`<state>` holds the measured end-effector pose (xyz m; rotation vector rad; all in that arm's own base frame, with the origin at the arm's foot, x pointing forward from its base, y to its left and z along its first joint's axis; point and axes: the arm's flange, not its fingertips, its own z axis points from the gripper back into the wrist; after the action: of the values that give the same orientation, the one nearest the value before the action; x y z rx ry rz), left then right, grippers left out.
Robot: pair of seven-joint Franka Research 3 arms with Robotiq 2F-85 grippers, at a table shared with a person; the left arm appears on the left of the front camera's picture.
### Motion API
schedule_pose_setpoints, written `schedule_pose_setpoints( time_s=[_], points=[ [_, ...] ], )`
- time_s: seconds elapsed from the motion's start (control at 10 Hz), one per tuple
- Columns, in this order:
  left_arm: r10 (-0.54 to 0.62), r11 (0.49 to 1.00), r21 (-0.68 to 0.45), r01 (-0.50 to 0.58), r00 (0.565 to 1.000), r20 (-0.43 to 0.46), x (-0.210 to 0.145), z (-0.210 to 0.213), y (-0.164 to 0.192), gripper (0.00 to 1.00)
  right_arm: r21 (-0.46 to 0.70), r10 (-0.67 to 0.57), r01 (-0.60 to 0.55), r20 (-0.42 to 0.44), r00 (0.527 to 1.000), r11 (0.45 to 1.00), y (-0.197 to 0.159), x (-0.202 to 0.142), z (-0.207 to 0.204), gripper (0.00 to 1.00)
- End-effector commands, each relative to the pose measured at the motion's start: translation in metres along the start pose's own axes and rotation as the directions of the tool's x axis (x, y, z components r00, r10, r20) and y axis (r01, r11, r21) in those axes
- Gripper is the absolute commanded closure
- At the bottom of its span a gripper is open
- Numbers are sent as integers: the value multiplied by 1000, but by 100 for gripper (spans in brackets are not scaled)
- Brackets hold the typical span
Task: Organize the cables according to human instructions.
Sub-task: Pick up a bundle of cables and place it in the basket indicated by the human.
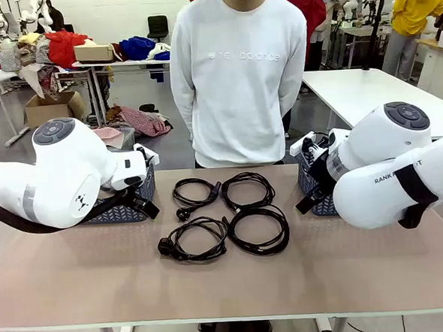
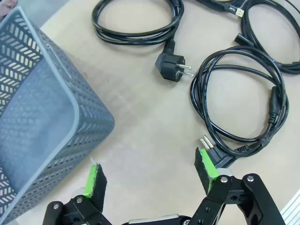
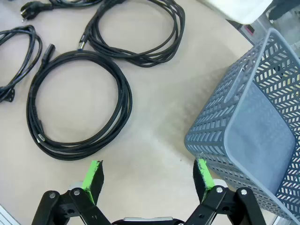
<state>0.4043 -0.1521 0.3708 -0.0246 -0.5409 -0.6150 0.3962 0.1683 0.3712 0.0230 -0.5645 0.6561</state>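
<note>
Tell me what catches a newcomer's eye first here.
Four coiled black cables lie clustered mid-table, before a person in white standing at the far side. The left basket and right basket, grey mesh, flank them, and the left gripper and right gripper hang open over bare tabletop.

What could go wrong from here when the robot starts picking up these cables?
1. The near-right cable seems to touch the far-right cable, so lifting one may drag the other.
2. Neither looks tied, so a grab on one strand could unwind its loop.
3. The near-left cable's plug lies right beside the left arm's open jaws, which could knock it.
</note>
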Motion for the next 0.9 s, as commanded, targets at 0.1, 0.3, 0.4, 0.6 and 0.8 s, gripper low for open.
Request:
schedule_pose_setpoints(
  time_s=[0.1, 0.3, 0.4, 0.6, 0.8],
  points=[
    [0, 1000, 0, 0, 1000, 0, 0, 0, 0, 0, 0, 0, 0, 0, 1000, 1000, 0, 0, 0, 0],
    [0, 1000, 0, 0, 1000, 0, 0, 0, 0, 0, 0, 0, 0, 0, 1000, 1000, 0, 0, 0, 0],
    [0, 1000, 0, 0, 1000, 0, 0, 0, 0, 0, 0, 0, 0, 0, 1000, 1000, 0, 0, 0, 0],
    [0, 1000, 0, 0, 1000, 0, 0, 0, 0, 0, 0, 0, 0, 0, 1000, 1000, 0, 0, 0, 0],
    [0, 1000, 0, 0, 1000, 0, 0, 0, 0, 0, 0, 0, 0, 0, 1000, 1000, 0, 0, 0, 0]
  ],
)
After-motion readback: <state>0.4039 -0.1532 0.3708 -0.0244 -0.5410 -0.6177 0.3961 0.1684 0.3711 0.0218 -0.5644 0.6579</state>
